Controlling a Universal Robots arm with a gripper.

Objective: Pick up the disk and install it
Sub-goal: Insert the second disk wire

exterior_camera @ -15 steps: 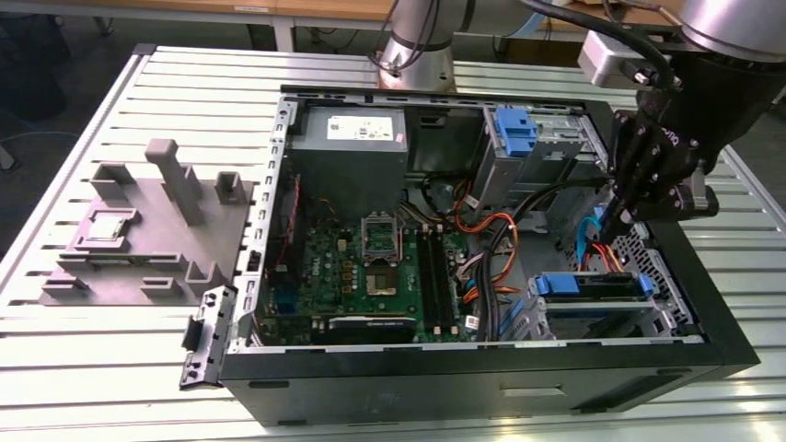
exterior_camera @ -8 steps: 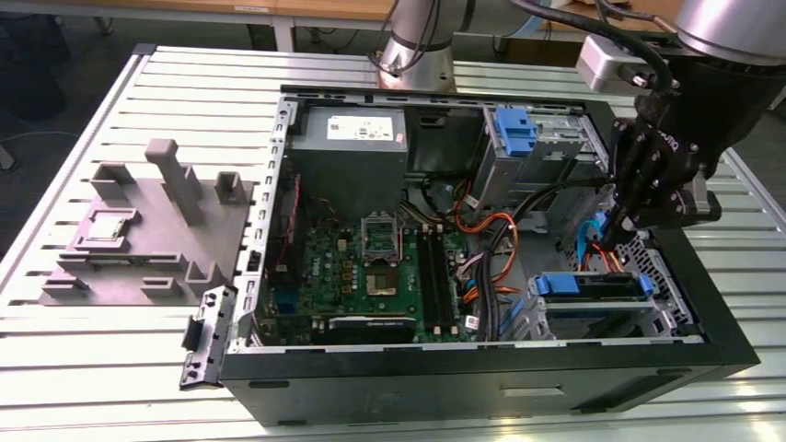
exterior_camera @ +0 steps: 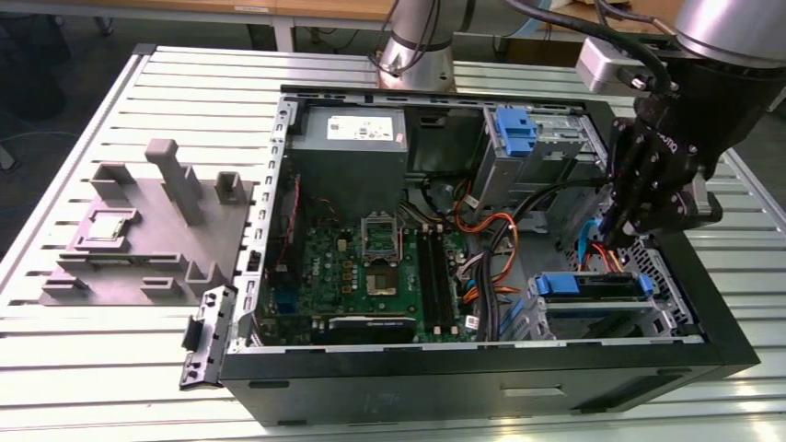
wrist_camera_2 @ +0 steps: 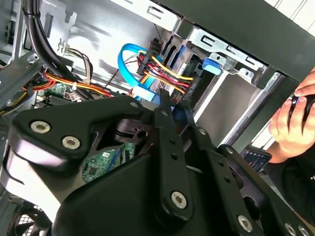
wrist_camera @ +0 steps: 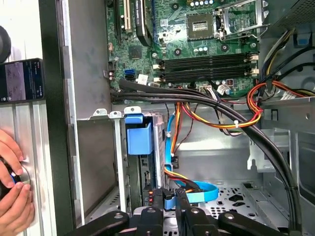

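Observation:
The disk (exterior_camera: 590, 284) sits in the lower drive bay at the case's corner, at the exterior view's right, with its blue side rail showing. In the first wrist view the disk (wrist_camera: 158, 142) stands edge-on in the bay, its blue rail tab beside it. My gripper (exterior_camera: 614, 241) reaches down into the case just behind the disk. Its fingertips (wrist_camera: 156, 199) are close together, with the plug of a blue data cable (wrist_camera: 199, 191) between them. In the second wrist view my gripper (wrist_camera_2: 174, 105) points at the disk's rear connectors, and the blue cable (wrist_camera_2: 129, 55) loops beside them.
Red, yellow and orange wire bundles (wrist_camera: 231, 120) and thick black cables (wrist_camera: 197, 98) cross the bay area. A blue bracket (exterior_camera: 516, 129) sits in the upper bay. A grey fixture (exterior_camera: 135, 230) stands on the table at the exterior view's left. A person's hands (wrist_camera: 10, 196) are outside the case wall.

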